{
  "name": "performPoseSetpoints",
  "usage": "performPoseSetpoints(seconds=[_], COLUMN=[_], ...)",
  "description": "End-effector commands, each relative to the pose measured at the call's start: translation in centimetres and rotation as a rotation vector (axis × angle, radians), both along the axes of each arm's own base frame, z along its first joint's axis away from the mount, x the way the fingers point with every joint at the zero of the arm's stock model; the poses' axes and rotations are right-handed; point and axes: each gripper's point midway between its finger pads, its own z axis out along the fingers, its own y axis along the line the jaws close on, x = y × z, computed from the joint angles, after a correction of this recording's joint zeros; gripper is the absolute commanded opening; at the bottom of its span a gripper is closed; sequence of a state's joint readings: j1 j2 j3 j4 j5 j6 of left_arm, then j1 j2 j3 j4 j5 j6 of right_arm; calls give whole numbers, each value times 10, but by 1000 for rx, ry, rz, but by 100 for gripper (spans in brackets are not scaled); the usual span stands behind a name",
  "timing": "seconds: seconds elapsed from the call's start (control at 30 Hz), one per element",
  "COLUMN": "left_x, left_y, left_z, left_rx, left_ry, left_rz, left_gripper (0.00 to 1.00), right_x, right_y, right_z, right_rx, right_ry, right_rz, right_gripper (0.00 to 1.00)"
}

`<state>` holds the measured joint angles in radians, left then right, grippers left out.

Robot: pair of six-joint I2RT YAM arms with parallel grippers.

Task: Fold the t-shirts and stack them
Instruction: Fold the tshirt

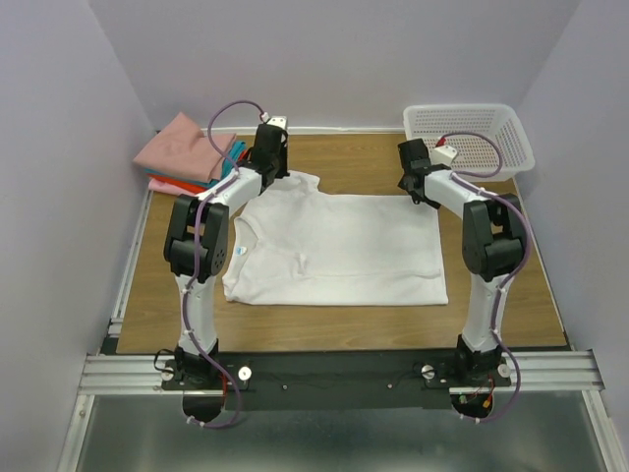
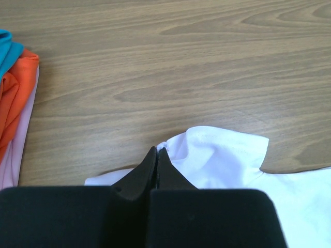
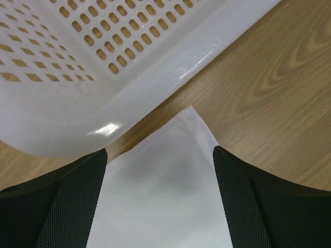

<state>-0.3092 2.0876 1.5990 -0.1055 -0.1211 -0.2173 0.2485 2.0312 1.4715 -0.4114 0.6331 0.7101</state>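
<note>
White tee (image 1: pixel 334 246) lies crosswise, collar left; left claw (image 2: pixel 156 151) pinches sleeve (image 2: pixel 222 150), right claw (image 3: pixel 159 153) spread.

Light soft, even, from above; shadows faint. Exposure: white t-shirt (image 1: pixel 334 246) close to clipping, creases barely read. Glare streak on basket (image 3: pixel 106 127) rim. Black left gripper (image 2: pixel 156 151) crushed flat. Grain of table (image 2: pixel 207 62) sharp.

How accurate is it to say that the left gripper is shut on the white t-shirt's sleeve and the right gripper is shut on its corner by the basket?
Not quite: the right gripper is open, its fingers spread either side of a corner of the white t-shirt by the basket, as the right wrist view shows. The left gripper is indeed shut on the sleeve.
</note>
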Motion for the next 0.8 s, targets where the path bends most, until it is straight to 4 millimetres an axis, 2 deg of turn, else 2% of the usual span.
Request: performPoseSetpoints(seconds=[0.0,0.17,0.33,0.5,0.6,0.77], left_x=[0,-2,-3,-5,-8,-12], left_y=[-5,-3,-2,0,1,2], left_z=[29,32,30,28,32,40], left_rx=[-32,-27,-25,-20,-23,-29], left_ry=[-74,-88,-84,-80,-86,-97], left_rz=[-19,-13,-12,-9,-7,1], left_gripper=[0,0,0,0,0,0], right_x=[10,10,7,3,-1,-6], right_y=[-16,-22,-26,-30,-32,-34], right_z=[1,-12,-36,-46,-43,-31], right_rx=[-56,-99,-146,-171,-189,-185], right_ry=[-49,-28,31,63,66,55], right_rz=[-111,-132,-124,-119,-119,-113], right_gripper=[89,89,88,84,77,55])
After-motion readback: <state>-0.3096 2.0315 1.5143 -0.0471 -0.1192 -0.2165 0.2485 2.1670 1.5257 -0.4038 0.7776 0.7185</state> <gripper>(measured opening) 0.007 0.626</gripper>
